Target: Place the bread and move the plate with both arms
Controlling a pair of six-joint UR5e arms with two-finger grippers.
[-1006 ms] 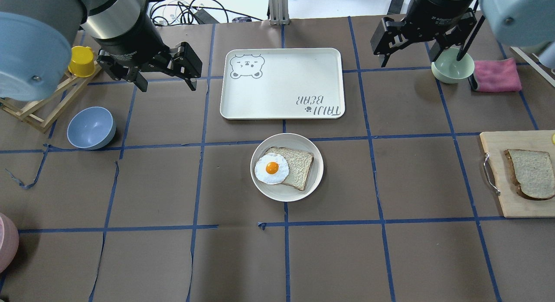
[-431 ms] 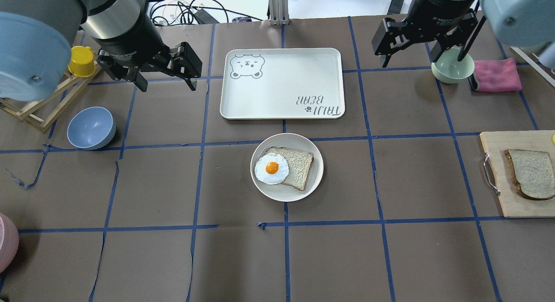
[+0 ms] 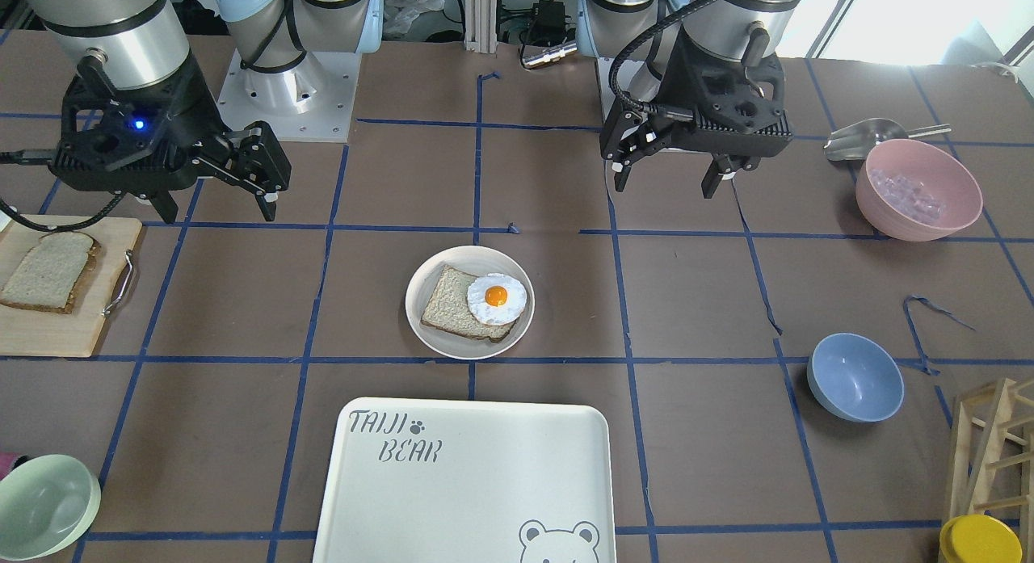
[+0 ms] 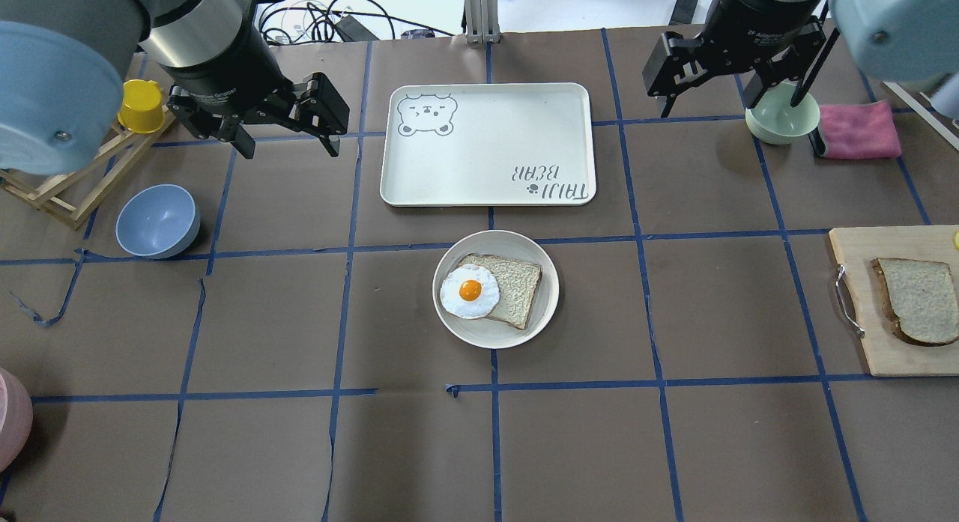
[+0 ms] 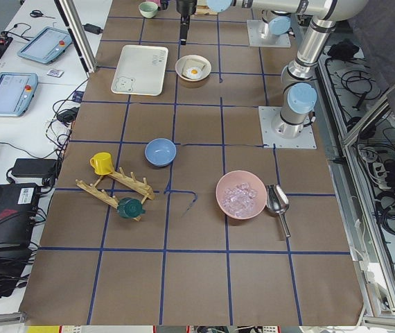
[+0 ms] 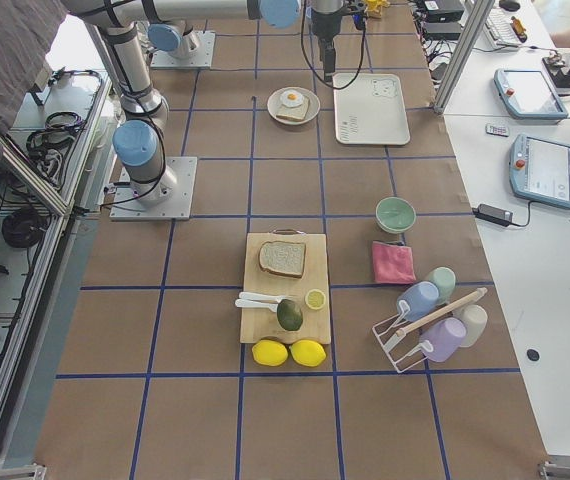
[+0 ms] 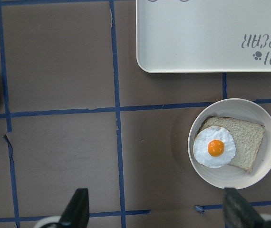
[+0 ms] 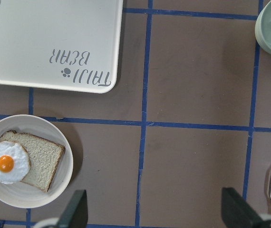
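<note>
1. Position of the bread (image 4: 921,301), seen from overhead: flat on a wooden board (image 4: 899,245), at 3 o'clock from the plate (image 4: 549,297), well apart.
2. On the plate lie a squarer slice (image 4: 517,290) and a fried egg (image 4: 469,291).
3. The left gripper (image 4: 288,149), at the plate's 10 o'clock, hangs wide open, empty.
4. The right gripper (image 4: 710,102), at 2 o'clock, likewise gapes empty.

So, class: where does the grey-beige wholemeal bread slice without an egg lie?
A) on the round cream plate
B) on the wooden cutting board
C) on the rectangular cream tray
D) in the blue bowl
B: the egg-free wholemeal bread slice lies flat on the wooden cutting board.
</note>
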